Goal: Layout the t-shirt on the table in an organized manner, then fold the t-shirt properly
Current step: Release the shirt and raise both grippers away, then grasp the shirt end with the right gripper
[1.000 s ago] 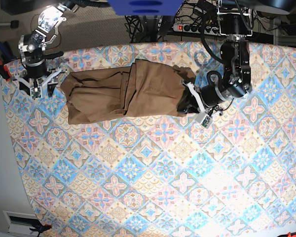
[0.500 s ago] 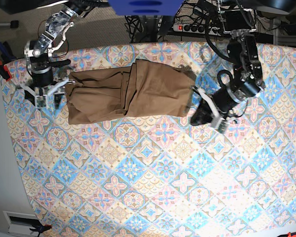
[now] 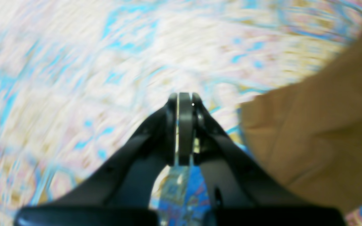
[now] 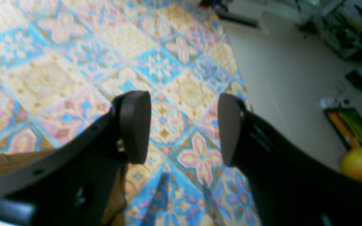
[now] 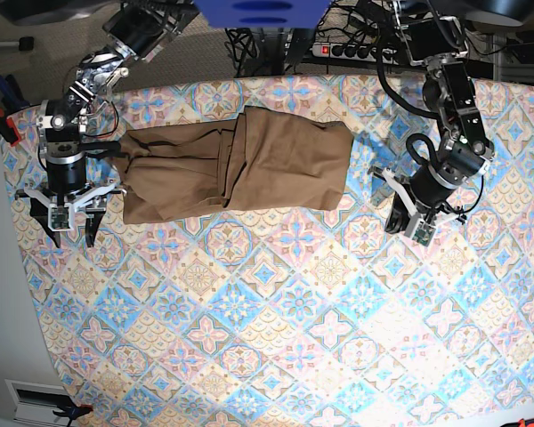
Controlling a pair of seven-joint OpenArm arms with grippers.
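The t-shirt is lying near the far edge of the worktop, folded into a long tan-brown band that is running across the base view, with a crosswise fold ridge standing up near its middle and wrinkles gathering toward its left end. All of it is resting on the patterned surface – no part is hanging over the edge.

The left gripper is hovering over bare tiles on the base view's right, just beyond the t-shirt's right end and apart from it. In the left wrist view its jaws are pressing together with only a thin sliver of light between the pads, and they are gripping nothing; the t-shirt's folded corner is lying just to one side of them, not touching. That view is smeared by blur, so the tile pattern under the gripper is hard to read.

The right gripper is pointing down at the worktop on the base view's left, just past the t-shirt's left end, near the worktop's edge. Its jaws are standing wide apart – the right wrist view is showing open tiles between the two fingers and nothing caught between them. A strip of the t-shirt's cloth is showing behind one finger, low in that view.
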